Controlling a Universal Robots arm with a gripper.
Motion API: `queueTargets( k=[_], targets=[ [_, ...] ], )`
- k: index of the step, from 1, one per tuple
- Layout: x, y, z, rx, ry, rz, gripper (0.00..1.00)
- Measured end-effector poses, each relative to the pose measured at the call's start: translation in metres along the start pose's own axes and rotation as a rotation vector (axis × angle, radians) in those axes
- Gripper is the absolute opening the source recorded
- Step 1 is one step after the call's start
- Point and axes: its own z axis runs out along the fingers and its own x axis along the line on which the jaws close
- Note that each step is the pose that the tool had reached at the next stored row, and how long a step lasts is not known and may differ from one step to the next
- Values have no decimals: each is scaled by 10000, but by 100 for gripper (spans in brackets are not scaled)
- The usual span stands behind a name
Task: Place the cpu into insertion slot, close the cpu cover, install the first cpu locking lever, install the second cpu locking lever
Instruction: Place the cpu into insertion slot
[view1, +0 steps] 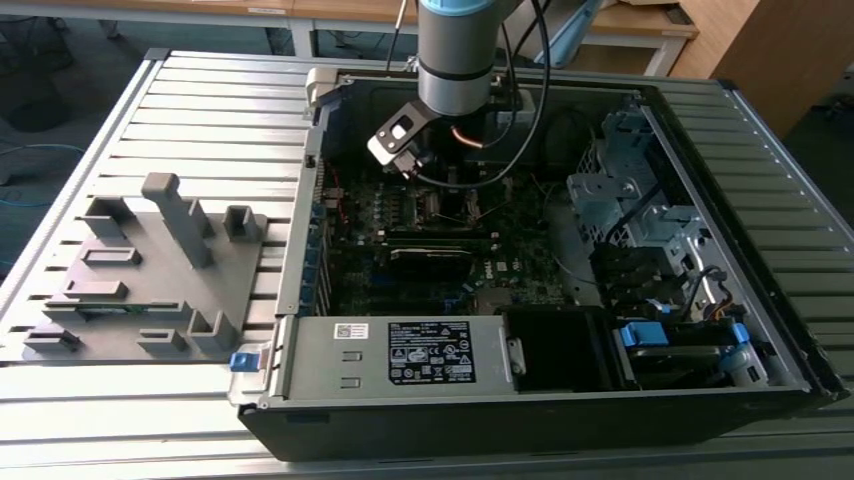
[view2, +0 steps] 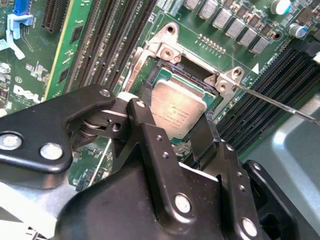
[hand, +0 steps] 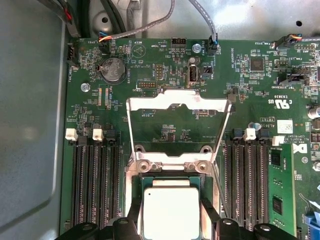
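The cpu (hand: 171, 207) is a square chip with a silvery-tan top, lying in the insertion slot (hand: 170, 165), a socket with a silver rim on the green motherboard. My gripper (hand: 171, 222) straddles it, black fingers (hand: 134, 222) pressed against two opposite edges. The second wrist view shows the same: the cpu (view2: 177, 112) low in the insertion slot (view2: 167, 52) between the fingers (view2: 142, 120) of my gripper (view2: 175, 107). The cpu cover (hand: 177, 100), a thin silver frame, stands swung open beyond the socket. A thin lever rod (view2: 280, 105) sticks out sideways. In the exterior view my gripper (view1: 447, 185) hangs inside the open computer case (view1: 747, 390).
Long black memory slots (hand: 95, 190) flank the socket on both sides, with a green card (hand: 280, 200) beyond one set. Cables (hand: 150, 27) run along the case wall. Outside the case, a grey fixture (view1: 147, 260) sits at the exterior view's left; a drive cage (view1: 627, 200) is at its right.
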Motion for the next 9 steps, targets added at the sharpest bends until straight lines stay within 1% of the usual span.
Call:
queueTargets(
  k=[9],
  targets=[
    [-8, -5, 8, 1, -1, 0, 54]
  ],
)
